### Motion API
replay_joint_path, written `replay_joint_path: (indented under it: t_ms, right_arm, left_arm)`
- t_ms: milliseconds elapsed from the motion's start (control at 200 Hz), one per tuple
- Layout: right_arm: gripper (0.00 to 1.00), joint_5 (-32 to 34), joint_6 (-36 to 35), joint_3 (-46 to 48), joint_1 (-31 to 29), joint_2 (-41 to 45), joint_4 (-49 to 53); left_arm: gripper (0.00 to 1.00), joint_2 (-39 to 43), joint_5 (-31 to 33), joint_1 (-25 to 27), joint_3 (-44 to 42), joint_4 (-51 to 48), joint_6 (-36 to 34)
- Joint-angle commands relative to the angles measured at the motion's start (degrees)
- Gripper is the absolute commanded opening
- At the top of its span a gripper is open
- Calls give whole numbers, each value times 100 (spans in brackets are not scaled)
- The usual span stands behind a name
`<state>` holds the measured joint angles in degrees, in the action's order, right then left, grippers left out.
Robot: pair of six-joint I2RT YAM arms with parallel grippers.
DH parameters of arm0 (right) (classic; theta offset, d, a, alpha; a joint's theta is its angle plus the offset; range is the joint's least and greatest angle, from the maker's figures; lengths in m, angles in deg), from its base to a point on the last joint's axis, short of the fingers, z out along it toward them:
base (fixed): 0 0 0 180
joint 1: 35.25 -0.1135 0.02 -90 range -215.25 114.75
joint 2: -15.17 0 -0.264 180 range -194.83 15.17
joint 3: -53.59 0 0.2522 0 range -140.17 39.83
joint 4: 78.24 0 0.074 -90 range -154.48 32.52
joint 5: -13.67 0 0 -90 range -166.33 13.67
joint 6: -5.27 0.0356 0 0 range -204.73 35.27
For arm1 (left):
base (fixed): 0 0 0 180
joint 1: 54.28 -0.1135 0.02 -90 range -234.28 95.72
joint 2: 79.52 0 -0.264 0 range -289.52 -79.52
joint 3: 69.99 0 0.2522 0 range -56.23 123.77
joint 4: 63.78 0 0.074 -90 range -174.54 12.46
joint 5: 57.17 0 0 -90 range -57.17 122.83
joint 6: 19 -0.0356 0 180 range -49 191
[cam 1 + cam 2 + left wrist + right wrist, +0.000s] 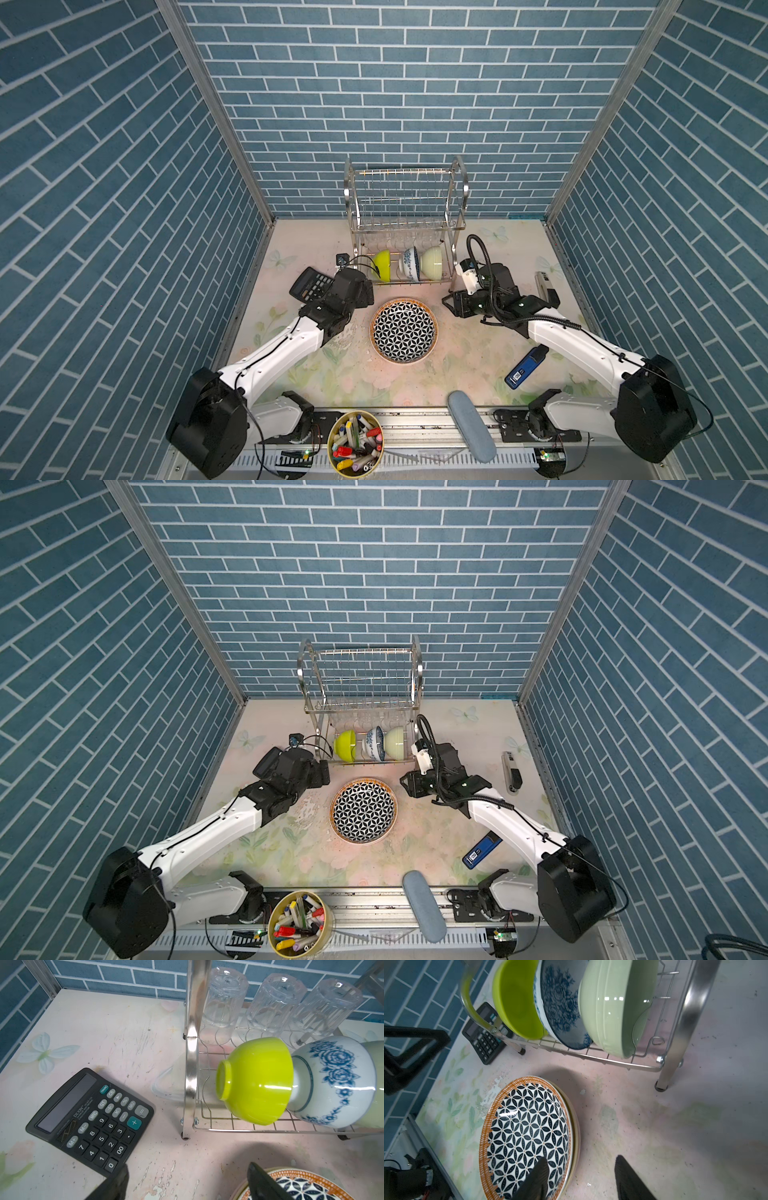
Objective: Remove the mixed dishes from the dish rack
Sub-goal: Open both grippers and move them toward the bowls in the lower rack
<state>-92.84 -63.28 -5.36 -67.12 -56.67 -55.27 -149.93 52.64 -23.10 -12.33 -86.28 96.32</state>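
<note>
The dish rack (464,189) (419,667) stands at the back; nothing shows on its upper tier. On the lower tier a lime bowl (382,264) (257,1080), a blue-on-white bowl (409,262) (336,1080) and a pale-green bowl (432,261) (612,1005) rest on edge, nested. Behind them three clear tumblers (274,1001) stand upside down. A star-patterned plate (404,330) (525,1132) tops a stack of plates on the table. My left gripper (369,293) (188,1176) is open, left of the stack. My right gripper (448,302) (581,1169) is open over the plate's right rim.
A black calculator (309,286) (91,1118) lies left of the rack beside my left arm. A tub of markers (355,442) and a grey-blue case (471,426) sit at the front edge. A blue device (525,365) and a grey stapler-like tool (545,286) lie at the right.
</note>
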Motion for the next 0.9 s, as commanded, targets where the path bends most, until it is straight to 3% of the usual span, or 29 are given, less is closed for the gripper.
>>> replay_joint_path:
  t_ms: [0, 10, 20, 90, 275, 385, 435, 655, 895]
  right_arm:
    - [81, -503, 342, 232, 259, 61, -735]
    - [94, -520, 353, 235, 287, 57, -765]
    - [98, -537, 365, 242, 311, 49, -792]
    - [98, -636, 411, 247, 471, -27, -948]
    - [88, -1038, 506, 120, 807, -396, -1482]
    - [60, -1218, 603, -43, 945, -688, -1826]
    - [54, -1231, 631, -154, 977, -822, -1908]
    - [49, -1401, 674, -484, 1068, -1273, -2381]
    - [47, -1649, 789, -808, 1190, -1626, -2834]
  left_arm:
    - [99, -176, 49, -90, 270, 364, -153]
    - [99, -197, 31, -93, 291, 364, -151]
    - [100, -207, 14, -101, 307, 374, -150]
    - [100, -297, -22, -133, 418, 369, -185]
    - [100, -408, -108, -332, 485, 429, -187]
    - [99, -429, -188, -471, 447, 507, -181]
    - [98, -429, -229, -518, 420, 553, -178]
    - [78, -582, -652, -699, 367, 741, -93]
    - [76, -874, -934, -850, 462, 735, -10]
